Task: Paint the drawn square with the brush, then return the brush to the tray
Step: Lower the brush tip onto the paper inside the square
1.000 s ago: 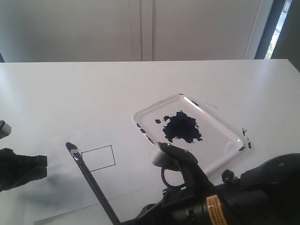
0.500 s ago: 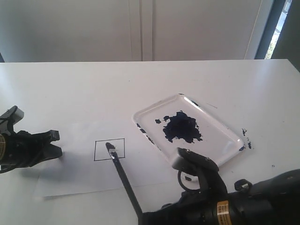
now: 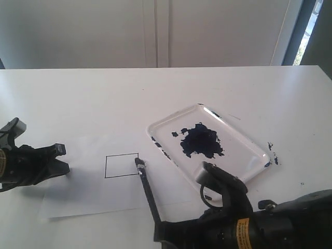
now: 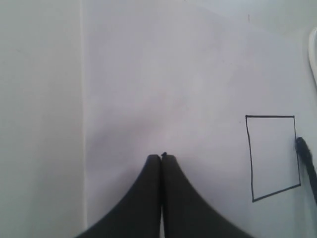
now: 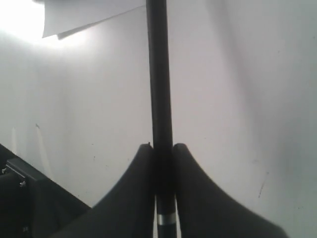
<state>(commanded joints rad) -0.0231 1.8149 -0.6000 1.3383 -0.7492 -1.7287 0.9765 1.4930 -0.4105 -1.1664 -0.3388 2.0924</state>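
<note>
— Exterior view: what does it give that the wrist views do not?
— The whole layout. The tray [image 3: 244, 155] lies on the white table [image 3: 78, 98], to the right of the paper sheet [image 3: 88, 194] in this view. It has a dark blue paint blob [image 3: 201, 140] at its middle and blue specks along the rim. The drawn square [image 3: 122, 166] is on the sheet, near the tray but apart from it. The brush [image 3: 148, 192] slants up from the right arm [image 3: 290, 212], with its tip at the square's upper right corner.
— And the left wrist view?
— It settles the left gripper [image 4: 161, 157]: tips pressed together, nothing between them, over the sheet beside the square. The brush tip meets one side line of the square. The square's inside reads white.
— Right wrist view?
— It shows the clamp. The right gripper [image 5: 162, 151] has both fingers [image 5: 133, 198] closed on the black handle, with a silver band [image 5: 166, 218] on the handle behind the fingertips. Of the sheet, only a corner shows.
— Any legible writing?
— A yellow label [image 3: 241, 228] on the right arm; its print is too small to read.
</note>
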